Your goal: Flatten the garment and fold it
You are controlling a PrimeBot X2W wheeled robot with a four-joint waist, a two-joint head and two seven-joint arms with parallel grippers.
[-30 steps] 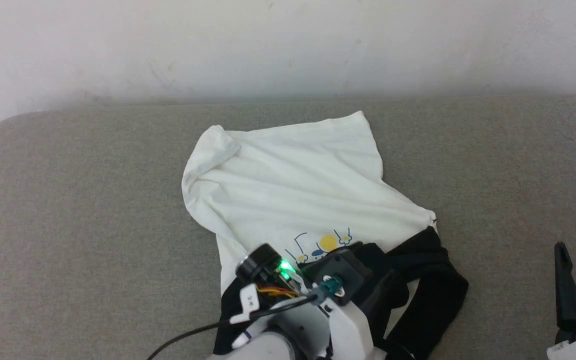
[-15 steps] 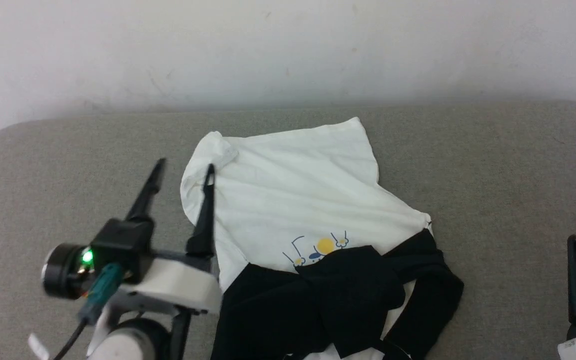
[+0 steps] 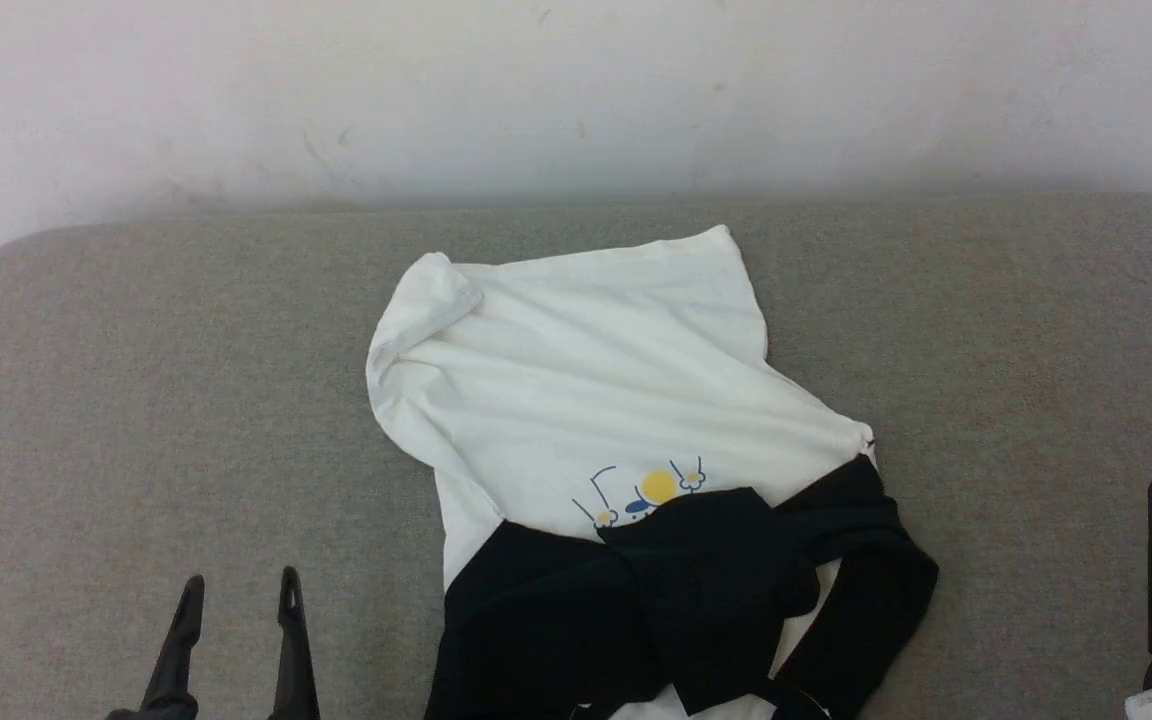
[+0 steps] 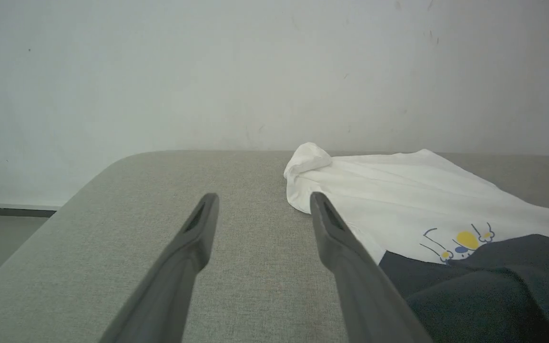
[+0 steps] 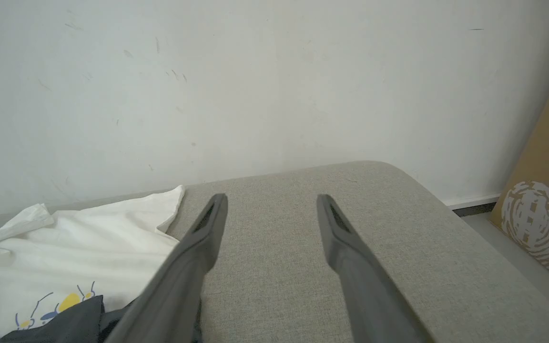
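**Left.** The left gripper hangs over bare desk at the near edge, just left of the garment and clear of it. Its jaws are spread wide and hold nothing.

**Centre.** The garment lies on the middle of the desk, white body toward the wall. It is not flat:
- The far-left corner is rolled over on itself.
- The black sleeves are bunched in a heap across the near end, crossing each other and covering the lower edge of the print.
- Shallow creases run across the white panel.

**Right.** The right gripper hangs over bare desk well to the right of the garment. Its jaws are spread and empty.

**Step in hand.** Judged: flattening, early. No fold is in place, and only the right gripper is nearly still; the left is moving.

**Next move, requirements.**
1. Untangle the sleeve heap first, because the body cannot be smoothed under it.
2. Bring the left gripper rightward and down onto the nearest black sleeve edge.
3. Pinch one layer only. Which sleeve lies on top cannot be told from these views.
4. Draw the sleeve outward, low to the desk, so the white body does not drag.
5. Unroll the far-left corner afterwards.
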